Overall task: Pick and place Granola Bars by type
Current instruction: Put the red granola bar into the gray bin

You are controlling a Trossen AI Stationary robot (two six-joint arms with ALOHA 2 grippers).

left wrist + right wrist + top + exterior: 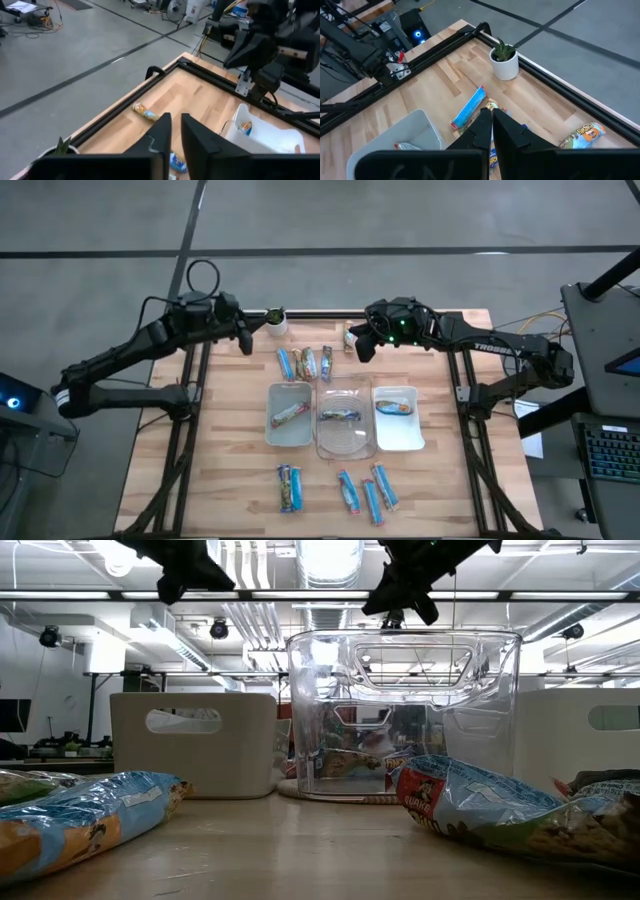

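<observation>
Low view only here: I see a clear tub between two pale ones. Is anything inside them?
Observer: The pale left tray, the clear plastic middle tray and the white right tray each hold one shiny-wrapped granola bar.
Operator: Where are the claws?
Observer: Both hover over the table's far end, the left claw near the small white plant pot, the right claw shut and empty.
Operator: Any loose bars?
Observer: Two groups, far and near.

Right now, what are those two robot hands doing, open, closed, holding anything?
Left hand: up over the table's far left, nothing in it; nearly closed; whether it is starting to open cannot be told.
Right hand: closed, empty, raised above the far granola bars.
</observation>
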